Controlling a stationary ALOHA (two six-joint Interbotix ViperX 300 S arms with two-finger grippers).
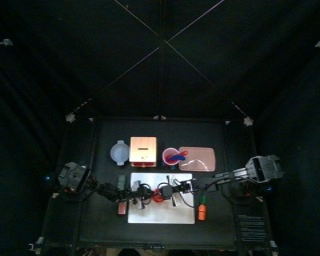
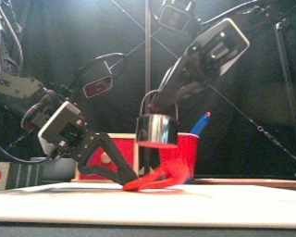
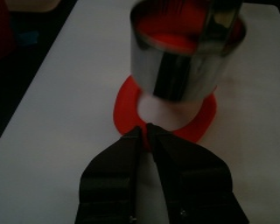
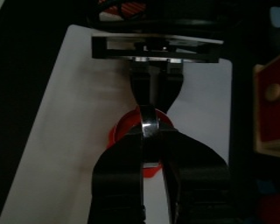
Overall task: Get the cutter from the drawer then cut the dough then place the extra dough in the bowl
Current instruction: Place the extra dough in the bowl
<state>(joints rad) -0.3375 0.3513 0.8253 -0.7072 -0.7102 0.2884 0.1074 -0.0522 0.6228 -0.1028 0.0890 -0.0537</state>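
Board (image 3: 49,131), middle: left gripper (image 3: 145,131) pinched tight on the red dough ring (image 3: 201,118), which looks part-lifted. Just above the ring: cutter (image 2: 157,128), a shiny metal cylinder with red showing in it, clamped in the right gripper (image 4: 154,124). Peel slowly so the ring stays whole. Bowl (image 1: 117,152) sits behind the board.

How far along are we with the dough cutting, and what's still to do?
Done: the cutter is out and the cut is made. The dough ring shows the white cutting board through its hole.
In hand: the right tool holds the cutter raised above the ring, and the left tool pinches the ring's edge.
Left: the ring is not yet in the blue-grey bowl.
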